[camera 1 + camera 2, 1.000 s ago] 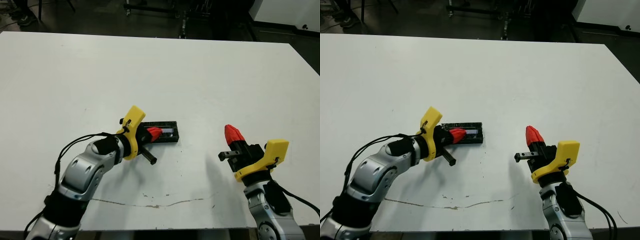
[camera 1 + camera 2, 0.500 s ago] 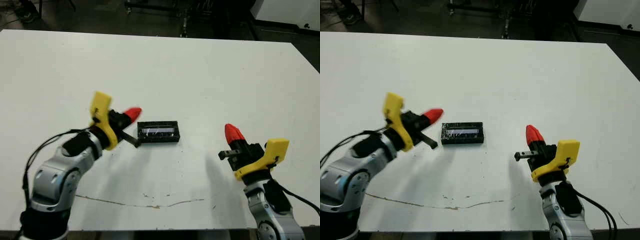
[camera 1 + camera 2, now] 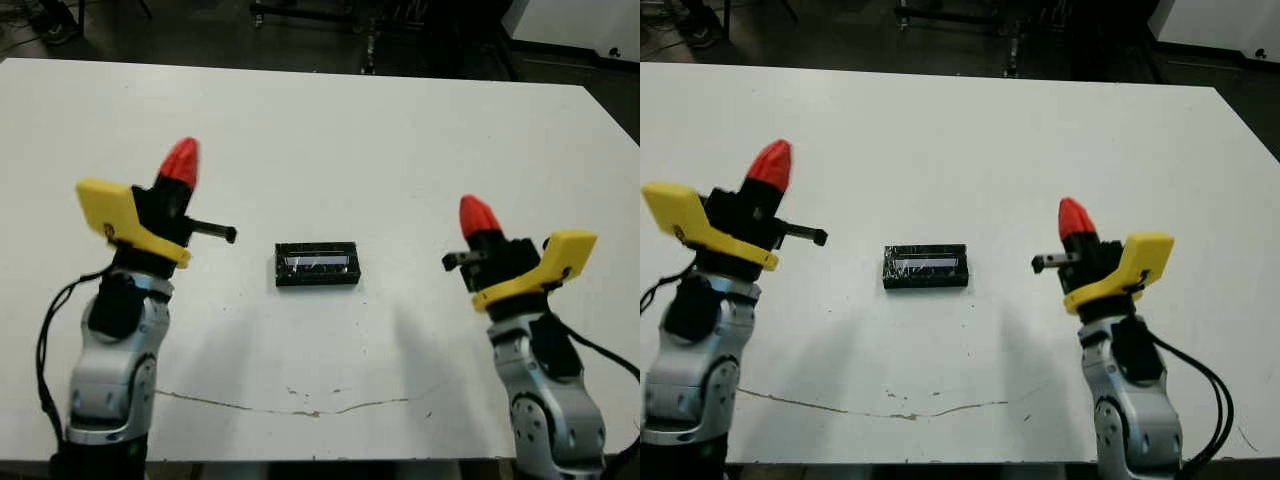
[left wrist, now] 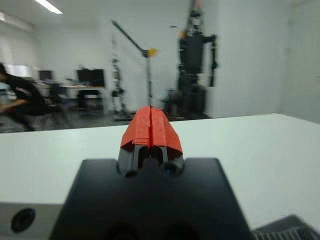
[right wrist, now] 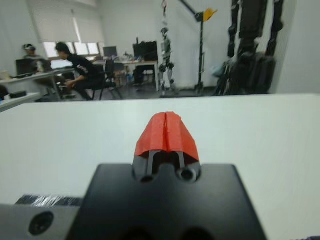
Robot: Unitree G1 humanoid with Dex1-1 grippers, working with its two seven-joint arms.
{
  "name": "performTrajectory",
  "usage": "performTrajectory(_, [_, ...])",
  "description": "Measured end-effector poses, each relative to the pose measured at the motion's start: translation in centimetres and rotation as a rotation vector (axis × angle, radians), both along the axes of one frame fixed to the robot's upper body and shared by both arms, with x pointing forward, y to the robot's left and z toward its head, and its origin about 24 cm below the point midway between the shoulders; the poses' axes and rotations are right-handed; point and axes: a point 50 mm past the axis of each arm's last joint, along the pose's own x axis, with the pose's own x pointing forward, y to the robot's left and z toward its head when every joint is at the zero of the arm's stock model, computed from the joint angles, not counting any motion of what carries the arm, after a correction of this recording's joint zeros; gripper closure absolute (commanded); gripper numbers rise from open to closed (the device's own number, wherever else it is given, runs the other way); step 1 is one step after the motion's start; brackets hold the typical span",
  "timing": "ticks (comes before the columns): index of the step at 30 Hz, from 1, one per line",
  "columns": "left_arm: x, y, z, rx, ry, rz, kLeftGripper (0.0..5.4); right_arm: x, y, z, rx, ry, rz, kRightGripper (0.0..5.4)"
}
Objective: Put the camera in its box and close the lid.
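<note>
Sitting mid-table between the grippers, the box [image 3: 317, 264] has its lid [image 3: 318, 262] on (camera unseen); left gripper [image 3: 181, 160] and right gripper [image 3: 477, 213] are pinched together, empty. A loosely seated lid could pop off.

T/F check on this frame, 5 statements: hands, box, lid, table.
1. The lid is on the box. True; the shiny panel faces up on the closed box.
2. The left hand is gripping the box. False; it is raised to the box's left, apart from it, fingers shut on nothing.
3. The right hand is shut. True; the right wrist view shows its red fingertips pressed together.
4. The box sits at the table's far edge. False; it lies between the two hands, nearer the robot's edge.
5. The camera lies loose beside the box. False; nothing lies beside the box.
</note>
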Motion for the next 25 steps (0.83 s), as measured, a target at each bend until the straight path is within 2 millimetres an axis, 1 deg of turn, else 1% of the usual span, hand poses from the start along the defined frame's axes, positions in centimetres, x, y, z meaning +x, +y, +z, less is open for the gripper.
performTrajectory(6, [0.0,1.6,-2.0,-0.055,0.020,0.089,5.39,1.1,0.0,0.2,-0.044,-0.027,-0.035,5.40])
performTrajectory(10, [0.0,2.2,-2.6,-0.077,0.011,0.132,5.39,1.2,0.0,0.0,-0.047,-0.018,-0.047,5.40])
performTrajectory(21, [-0.3,2.3,-4.4,-0.069,0.083,0.172,5.39,1.3,0.4,-0.2,-0.039,-0.010,-0.089,5.40])
performTrajectory(25, [-0.4,2.2,-4.5,-0.067,0.092,0.163,5.39,1.3,0.5,-0.2,-0.042,-0.010,-0.087,5.40])
